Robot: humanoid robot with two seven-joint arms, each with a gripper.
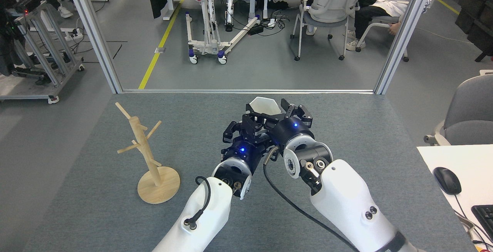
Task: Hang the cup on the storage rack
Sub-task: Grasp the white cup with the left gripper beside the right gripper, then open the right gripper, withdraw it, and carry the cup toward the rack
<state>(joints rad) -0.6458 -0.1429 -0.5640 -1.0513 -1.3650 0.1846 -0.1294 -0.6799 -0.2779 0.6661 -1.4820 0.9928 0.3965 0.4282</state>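
Head view of the hanging task at an early stage. The cup is shown near the middle of the grey table, toward its far edge, with its hexagonal rim turned up and only the upper part visible above the two grippers. The rack is seen well apart from it, on the left side of the table, upright on its disc base, with every peg bare. The hanging is therefore judged not yet done: the cup has yet to be carried across to the rack and its handle slipped over a peg. The handle is not visible here, being hidden behind the grippers.

The right gripper is placed at the cup, its dark fingers being seen on the right of the white body and reaching across its near side. They appear spread open beside the cup, though they are partly hidden. The left gripper is held just beside the right one, below and left of the cup. Its fingers are seen partly closed; whether the cup is touched by them cannot be told.
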